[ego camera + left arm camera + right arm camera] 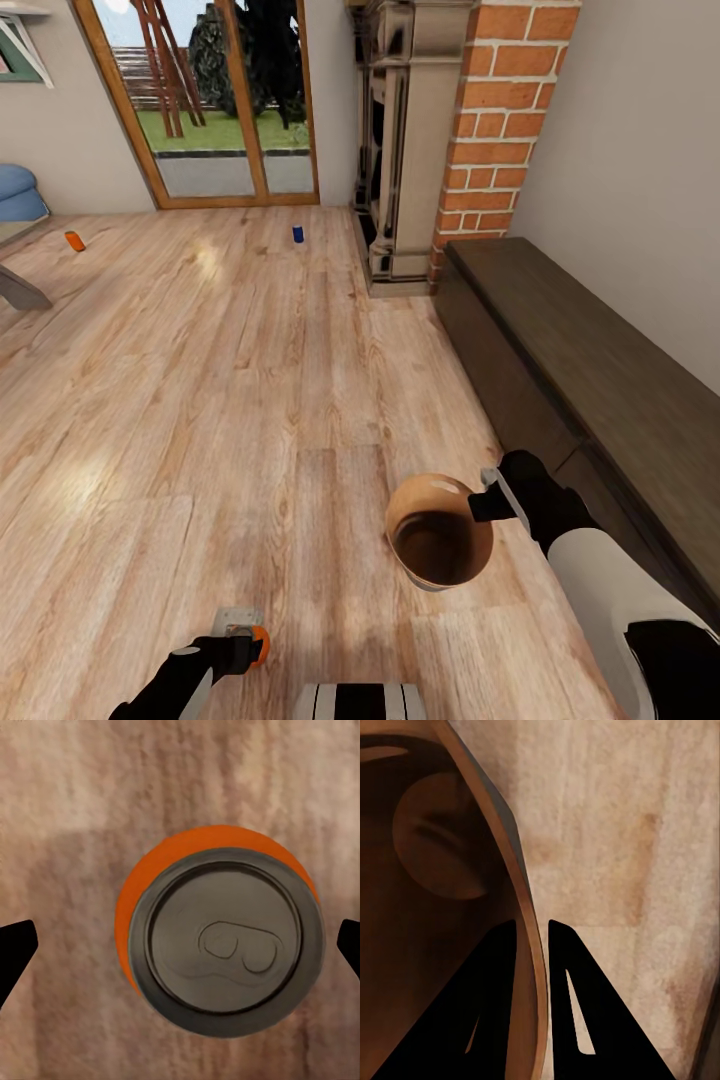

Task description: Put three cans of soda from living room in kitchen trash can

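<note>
An orange can of soda (260, 645) stands upright on the wood floor just in front of me. My left gripper (250, 643) hangs over it, open. In the left wrist view the can's silvery top (225, 945) sits between the spread fingertips (15, 949), untouched. My right gripper (487, 505) is shut on the rim of the tash can (440, 550), one finger inside its brown wall (435, 945) and one outside. Another orange can (75, 240) lies far left, and a dark blue can (298, 234) stands near the glass doors.
A long dark wood bench (600, 380) runs along the right wall. The brick fireplace (500, 130) stands behind it. Wood-framed glass doors (220, 100) are at the back, and a blue sofa (20, 190) with a grey leg (20, 290) is at far left.
</note>
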